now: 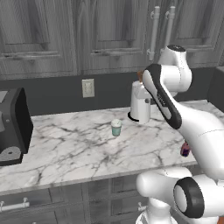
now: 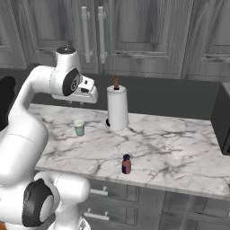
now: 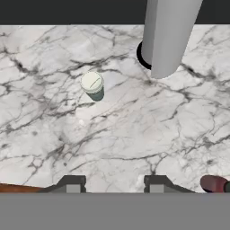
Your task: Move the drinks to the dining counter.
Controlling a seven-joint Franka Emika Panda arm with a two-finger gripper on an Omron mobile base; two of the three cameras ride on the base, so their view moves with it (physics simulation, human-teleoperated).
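A small teal cup with a white lid (image 1: 116, 127) (image 2: 79, 127) stands upright on the marble worktop (image 1: 65, 148) over grey drawers. In the hand view the cup (image 3: 93, 85) lies ahead and a little left of the fingers. The dark-purple drink container (image 1: 185, 149) (image 2: 126, 164) (image 3: 214, 183) stands near the worktop's front edge, to the right of the cup. My gripper (image 3: 113, 184) (image 2: 77, 101) hovers well above the worktop, pointing down, open with nothing between its fingers. It touches neither drink. The dining counter is out of view.
A tall white paper-towel roll (image 1: 141, 103) (image 2: 117, 108) (image 3: 168, 36) stands on a dark base behind the drinks. A black appliance (image 1: 13, 127) sits at the worktop's left end and another dark box (image 2: 222, 121) at its right. Grey cabinets hang above.
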